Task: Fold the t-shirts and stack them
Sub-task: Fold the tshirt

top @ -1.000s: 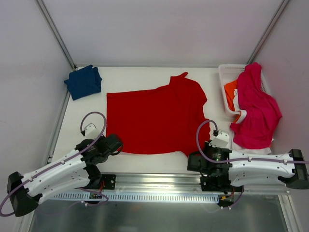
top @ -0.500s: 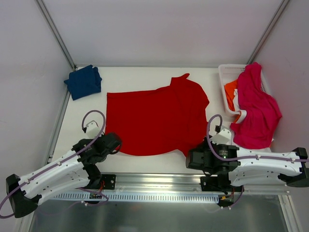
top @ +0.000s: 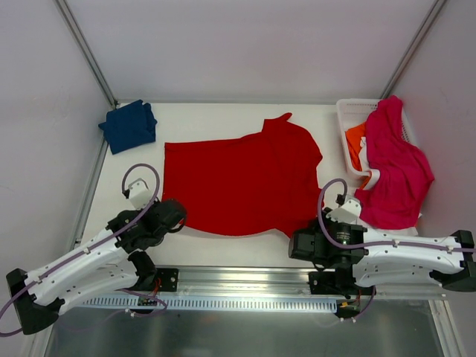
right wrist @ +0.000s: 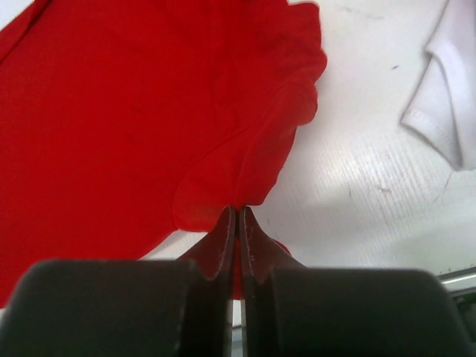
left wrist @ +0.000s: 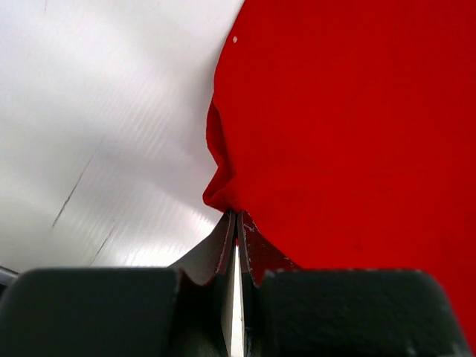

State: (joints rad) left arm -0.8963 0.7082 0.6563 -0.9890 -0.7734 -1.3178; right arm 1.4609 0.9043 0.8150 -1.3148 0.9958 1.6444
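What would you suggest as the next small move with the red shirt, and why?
Probably lift both near corners together and carry them toward the far edge. The left gripper and right gripper are each shut on a near corner of the red shirt, which lies spread flat, unfolded.

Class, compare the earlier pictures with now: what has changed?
The left gripper and right gripper still pinch the near corners of the red t-shirt; the left edged away from its base, and the hem now bows. The navy t-shirt, pink t-shirt and basket stayed put.
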